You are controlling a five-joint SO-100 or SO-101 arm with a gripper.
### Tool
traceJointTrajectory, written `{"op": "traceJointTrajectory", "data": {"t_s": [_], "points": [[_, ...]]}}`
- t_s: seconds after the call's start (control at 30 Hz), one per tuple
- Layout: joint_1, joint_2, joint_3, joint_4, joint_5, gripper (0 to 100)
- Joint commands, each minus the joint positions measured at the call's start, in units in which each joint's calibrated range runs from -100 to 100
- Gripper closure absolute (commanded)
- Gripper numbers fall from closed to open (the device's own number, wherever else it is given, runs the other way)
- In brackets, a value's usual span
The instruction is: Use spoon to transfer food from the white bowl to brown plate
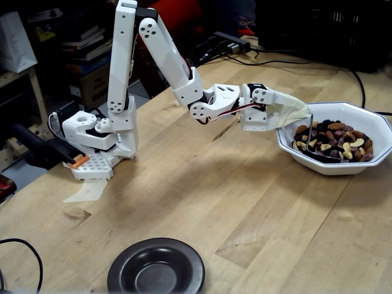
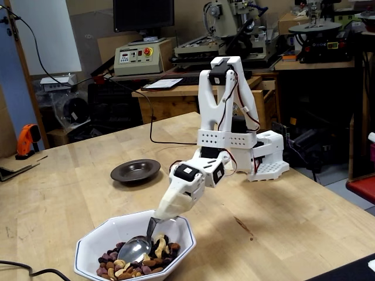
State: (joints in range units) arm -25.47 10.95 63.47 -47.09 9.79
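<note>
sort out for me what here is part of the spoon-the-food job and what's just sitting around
Part of the job:
- gripper, shut on the spoon
- spoon, its bowl resting on the food
- food
- white bowl
- brown plate, empty

Just lying about:
- orange tool at the table's edge
- black cable across the table
- machines on the back bench
</note>
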Motion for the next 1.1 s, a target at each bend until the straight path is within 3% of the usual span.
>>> {"op": "traceJointTrajectory", "data": {"t_s": [0.0, 0.7, 1.07], "points": [[-0.90, -0.98, -0.19, 1.16, -2.05, 96], [-4.23, -0.98, -0.28, 0.45, -15.34, 96], [-3.86, -5.69, -3.56, -2.95, -17.19, 96]]}}
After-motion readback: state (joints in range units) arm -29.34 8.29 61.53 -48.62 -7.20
